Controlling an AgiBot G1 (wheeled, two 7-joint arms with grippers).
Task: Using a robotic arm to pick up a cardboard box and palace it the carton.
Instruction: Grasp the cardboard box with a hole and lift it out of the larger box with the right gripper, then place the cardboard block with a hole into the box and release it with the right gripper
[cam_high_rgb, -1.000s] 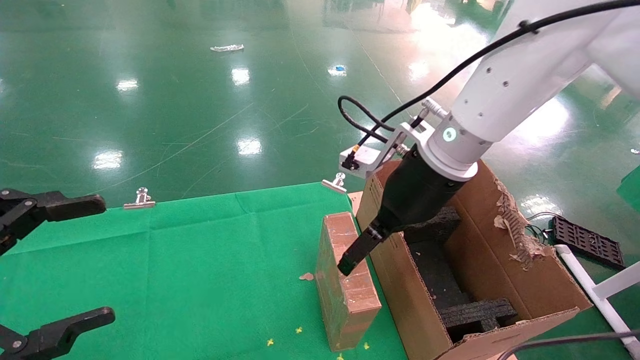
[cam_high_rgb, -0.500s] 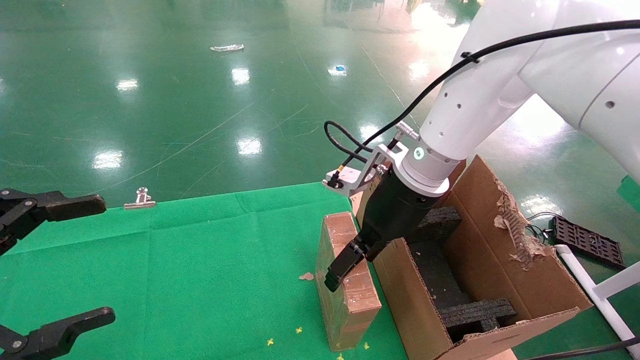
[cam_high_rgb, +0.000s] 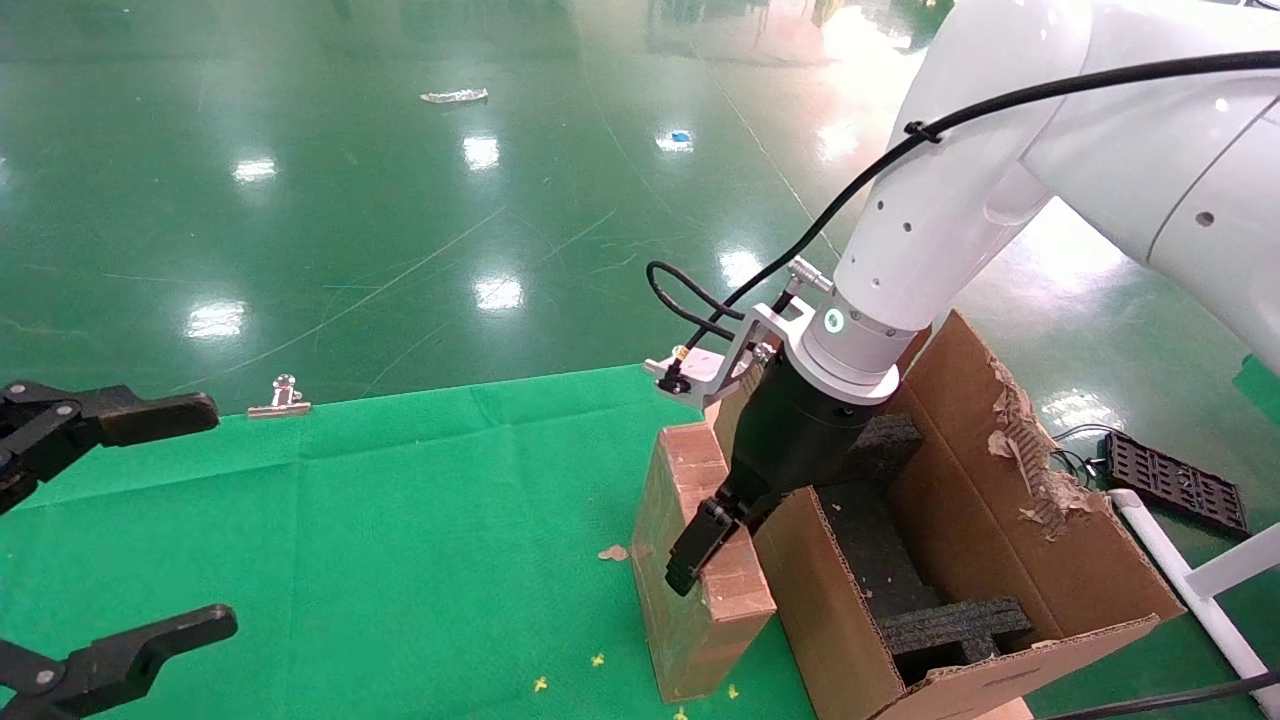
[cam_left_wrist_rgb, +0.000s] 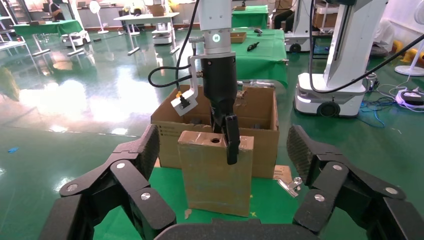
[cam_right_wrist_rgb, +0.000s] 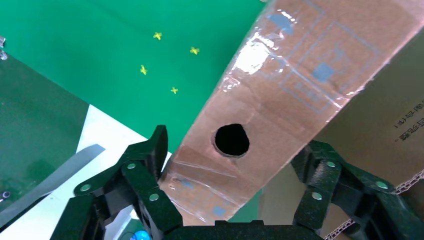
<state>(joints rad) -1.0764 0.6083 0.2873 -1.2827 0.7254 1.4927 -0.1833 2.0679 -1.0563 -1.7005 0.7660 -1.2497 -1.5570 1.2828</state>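
The slim brown cardboard box (cam_high_rgb: 690, 620) stands on edge on the green cloth, right beside the big carton (cam_high_rgb: 1000, 540), its holed narrow face up. My right gripper (cam_high_rgb: 715, 545), on the white robotic arm (cam_high_rgb: 930, 240), comes down over the box's top. One finger lies on the face towards the cloth; the other is hidden between box and carton. In the right wrist view the fingers (cam_right_wrist_rgb: 150, 165) straddle the box (cam_right_wrist_rgb: 300, 75) on both sides near its round hole (cam_right_wrist_rgb: 231, 139). The box bottom rests on the cloth (cam_left_wrist_rgb: 210, 175). My left gripper (cam_high_rgb: 210, 515) is open and parked at the left.
The carton holds black foam inserts (cam_high_rgb: 950, 625) and has a torn right flap (cam_high_rgb: 1030, 450). A binder clip (cam_high_rgb: 280, 398) sits at the cloth's far edge, another by the carton (cam_left_wrist_rgb: 290, 186). A cardboard scrap (cam_high_rgb: 613, 552) lies on the cloth. A black grid part (cam_high_rgb: 1175, 485) lies on the floor at right.
My right gripper has come down and nearer over the box's top and started to close on it. The box's top has shifted slightly towards the carton. The left arm has hardly moved.
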